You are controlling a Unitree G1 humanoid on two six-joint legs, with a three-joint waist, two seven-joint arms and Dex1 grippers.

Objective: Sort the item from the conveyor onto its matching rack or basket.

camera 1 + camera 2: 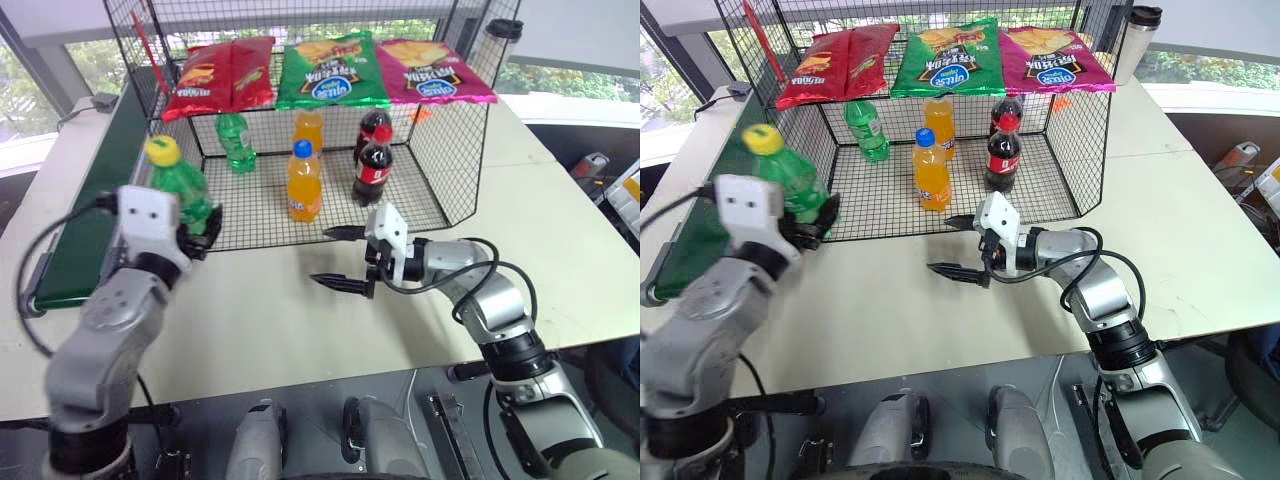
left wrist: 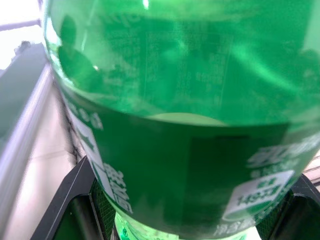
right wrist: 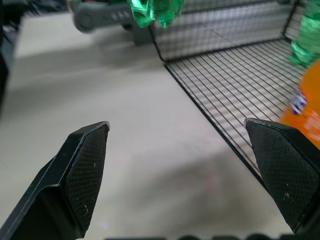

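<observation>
A pale worktop [image 1: 560, 250] stands by tall windows with greenery outside. The dark-green conveyor [image 1: 90, 190] runs along its left edge, and the black wire cage [image 1: 450, 160] sits at the back, chip bags laid across its top. The left gripper [image 1: 197, 232] is clamped on the green bottle [image 1: 180, 185], held upright just off the cage's front left corner. The right gripper [image 1: 338, 257] hovers over bare worktop before the cage, fingers apart.
</observation>
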